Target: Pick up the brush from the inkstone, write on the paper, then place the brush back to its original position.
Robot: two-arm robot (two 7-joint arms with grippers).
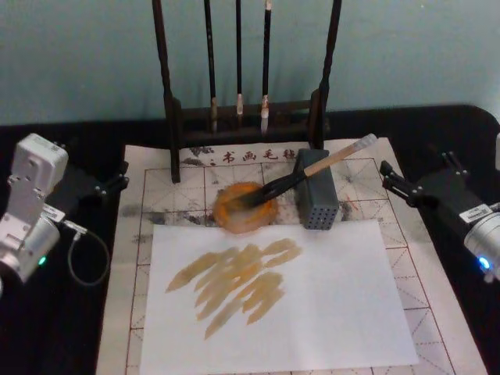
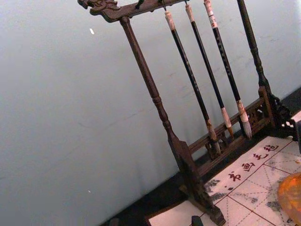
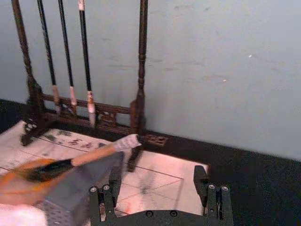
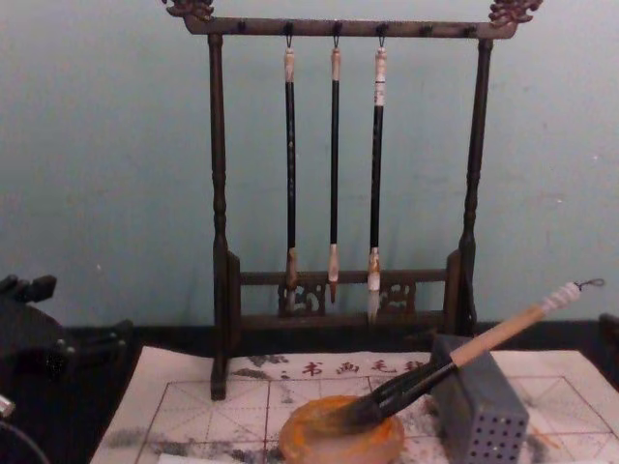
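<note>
Two grippers, both empty and wide of the work, the right one already moving. My right gripper (image 1: 391,180) is by the right edge of the table (image 1: 47,344) with its fingers well apart, clamped on nothing. The left gripper (image 1: 117,178) sits by the left edge, and its fingers look spread too.

Going outward from the right one, the nearest thing is the brush (image 1: 312,170). Its inky tip lies in the inkstone (image 1: 226,223) toward the back middle of the table. The handle leans up over a grey perforated block (image 1: 316,199), so the white-wrapped end sticks out toward my right side.

I'd guess it's light, with a stiff wooden handle and a soft wet tip that will smear whatever it brushes. Round wood can roll or slip in the pads. I'd grab the tan stretch between the block and the white wrap, where there's air under it.

A plain white sheet (image 1: 336,312) with tan strokes covers much of the gridded paper (image 1: 129,297), so I can't see the grid underneath. The front edge of the gridded paper is cut off in the head view.

I can't really tell where bristles stop and ink starts in the dish. The rack (image 4: 218,193) with three thin brushes (image 4: 334,145) stands behind, along the back edge.
</note>
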